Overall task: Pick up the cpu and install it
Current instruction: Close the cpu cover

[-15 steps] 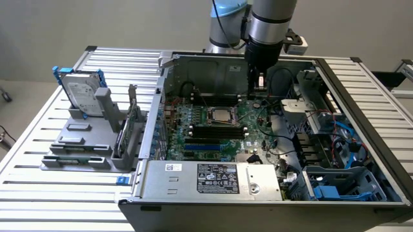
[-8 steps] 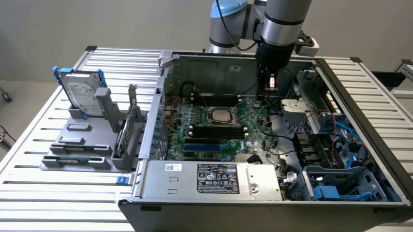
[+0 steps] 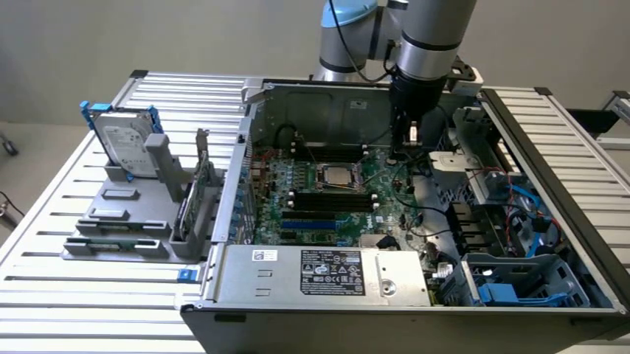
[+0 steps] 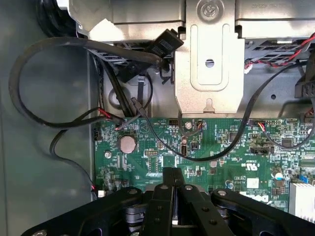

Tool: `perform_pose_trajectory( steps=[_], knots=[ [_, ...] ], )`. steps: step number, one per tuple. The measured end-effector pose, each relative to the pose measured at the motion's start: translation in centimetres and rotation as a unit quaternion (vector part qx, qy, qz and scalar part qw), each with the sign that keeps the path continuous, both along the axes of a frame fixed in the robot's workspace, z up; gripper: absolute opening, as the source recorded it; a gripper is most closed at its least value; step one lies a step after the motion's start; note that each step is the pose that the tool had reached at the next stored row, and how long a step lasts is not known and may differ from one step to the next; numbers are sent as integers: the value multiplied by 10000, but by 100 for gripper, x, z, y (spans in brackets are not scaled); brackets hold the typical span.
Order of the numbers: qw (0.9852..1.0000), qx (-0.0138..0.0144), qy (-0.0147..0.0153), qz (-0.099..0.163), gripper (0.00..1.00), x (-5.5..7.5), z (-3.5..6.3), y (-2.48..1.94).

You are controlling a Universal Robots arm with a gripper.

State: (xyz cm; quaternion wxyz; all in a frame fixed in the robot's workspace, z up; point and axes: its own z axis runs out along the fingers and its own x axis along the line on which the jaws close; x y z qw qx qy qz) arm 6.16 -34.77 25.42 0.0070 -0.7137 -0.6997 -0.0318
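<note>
Gripper [image 4: 172, 182] closed tight, nothing visibly held, low over motherboard [image 4: 221, 142] among cables [image 4: 29, 64]. Cpu [image 3: 335, 175] sits in socket, well apart. Risk: gripper snagging a cable, yanking connectors.

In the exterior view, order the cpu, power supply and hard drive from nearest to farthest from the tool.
1. cpu, on the motherboard, to the exterior view's left of the tool.
2. power supply, at the case's camera-side end.
3. hard drive, outside the case, far to the exterior view's left.
</note>
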Motion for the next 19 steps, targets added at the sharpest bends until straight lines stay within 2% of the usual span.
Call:
perform_pose_trajectory(
  steps=[8, 10, 11, 13, 14, 15, 19],
  knots=[
    [10000, 4, 1, 0, 11, 0, -142, -3],
    [10000, 5, 13, 0, 11, 0, -162, -2],
    [10000, 7, 34, 1, 11, -1, -166, -3],
    [9999, 16, 125, 0, 11, -5, -166, -3],
    [9999, 22, 161, 0, 11, -9, -164, -3],
    [9998, 28, 183, -1, 11, -17, -156, -4],
    [9998, 44, 217, 0, 11, -52, -105, -18]
  ],
)
